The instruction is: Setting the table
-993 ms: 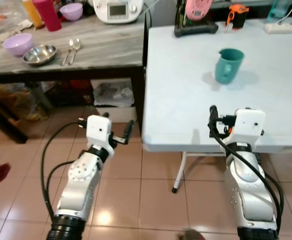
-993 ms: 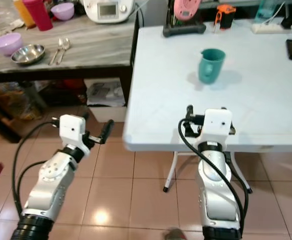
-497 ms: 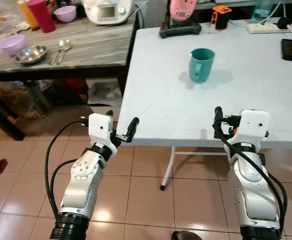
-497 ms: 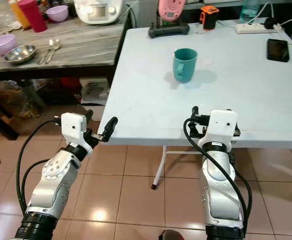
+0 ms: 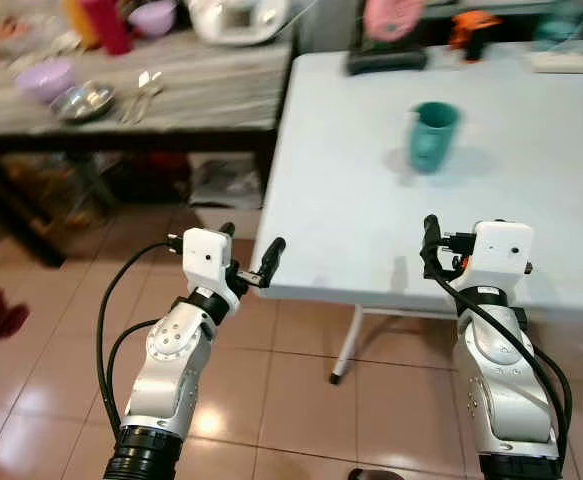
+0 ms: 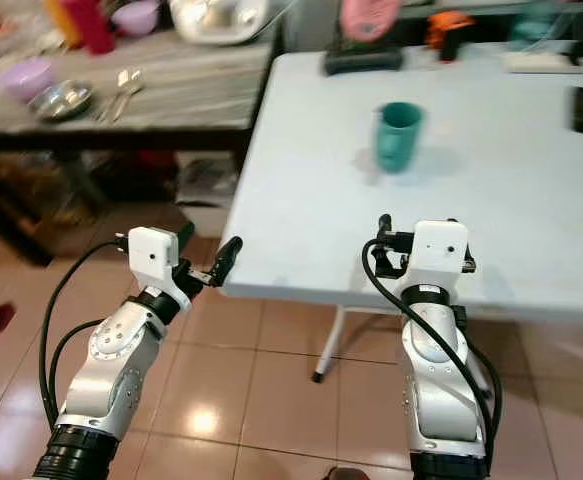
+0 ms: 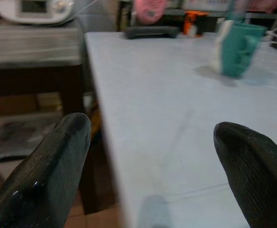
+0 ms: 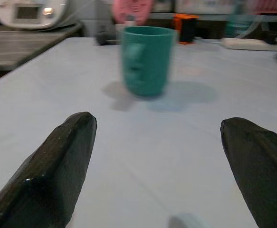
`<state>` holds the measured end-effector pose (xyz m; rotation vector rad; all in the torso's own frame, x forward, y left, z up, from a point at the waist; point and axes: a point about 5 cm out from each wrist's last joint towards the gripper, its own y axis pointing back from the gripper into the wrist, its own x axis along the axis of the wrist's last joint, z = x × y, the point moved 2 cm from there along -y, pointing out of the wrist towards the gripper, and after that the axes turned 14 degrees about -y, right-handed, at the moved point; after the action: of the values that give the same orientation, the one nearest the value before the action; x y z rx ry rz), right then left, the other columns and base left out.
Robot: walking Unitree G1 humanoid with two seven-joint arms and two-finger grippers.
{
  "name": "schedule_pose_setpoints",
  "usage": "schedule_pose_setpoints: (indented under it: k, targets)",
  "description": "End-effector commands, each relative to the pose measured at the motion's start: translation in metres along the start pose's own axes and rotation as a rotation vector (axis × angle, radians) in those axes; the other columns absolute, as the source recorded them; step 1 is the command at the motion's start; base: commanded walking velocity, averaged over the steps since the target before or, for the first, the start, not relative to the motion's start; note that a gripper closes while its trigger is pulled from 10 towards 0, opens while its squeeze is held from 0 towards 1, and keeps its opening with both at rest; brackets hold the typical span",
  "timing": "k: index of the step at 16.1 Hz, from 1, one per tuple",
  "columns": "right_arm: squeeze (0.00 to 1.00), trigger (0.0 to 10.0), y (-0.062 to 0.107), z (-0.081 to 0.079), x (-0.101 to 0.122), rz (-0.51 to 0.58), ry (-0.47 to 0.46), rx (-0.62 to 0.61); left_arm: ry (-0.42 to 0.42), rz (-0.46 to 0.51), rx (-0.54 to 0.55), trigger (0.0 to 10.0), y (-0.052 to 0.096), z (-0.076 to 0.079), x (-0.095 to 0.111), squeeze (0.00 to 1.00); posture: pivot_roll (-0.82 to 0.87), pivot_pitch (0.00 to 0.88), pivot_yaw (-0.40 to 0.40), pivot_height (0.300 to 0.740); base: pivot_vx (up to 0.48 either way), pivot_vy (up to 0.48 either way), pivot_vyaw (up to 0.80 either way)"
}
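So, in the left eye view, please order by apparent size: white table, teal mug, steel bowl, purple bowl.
1. white table
2. teal mug
3. steel bowl and purple bowl: they look alike, blurred, so no order between them.

You've got a smooth matt white table (image 5: 351,180), a matt teal mug (image 5: 432,135), a shiny steel bowl (image 5: 82,100), glossy floor tiles (image 5: 291,400), and textured black fingers (image 8: 57,166).
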<state>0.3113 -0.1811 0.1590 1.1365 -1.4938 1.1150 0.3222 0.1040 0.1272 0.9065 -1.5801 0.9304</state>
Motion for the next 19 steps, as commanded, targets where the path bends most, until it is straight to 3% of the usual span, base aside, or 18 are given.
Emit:
schedule_pose_setpoints:
  k: [1,13,19]
  targets:
    - [0.00,10.0,0.001,-0.005,0.005,0.022,-0.006,0.013,0.004,-0.017,0.012,10.0,0.004,-0.005,-0.004,0.00,-0.25,0.112,0.119,0.740,0.311,0.000,0.49]
    - [0.00,10.0,0.000,-0.002,0.005,0.031,-0.001,-0.024,0.021,-0.036,-0.066,10.0,0.011,0.007,-0.011,0.00,-0.26,0.119,0.111,0.740,0.311,0.000,0.04]
    - [0.00,10.0,0.001,-0.006,0.003,0.021,-0.008,-0.016,0.023,-0.013,-0.173,10.0,0.024,0.015,-0.011,0.00,-0.26,0.129,0.105,0.740,0.000,0.000,-0.18]
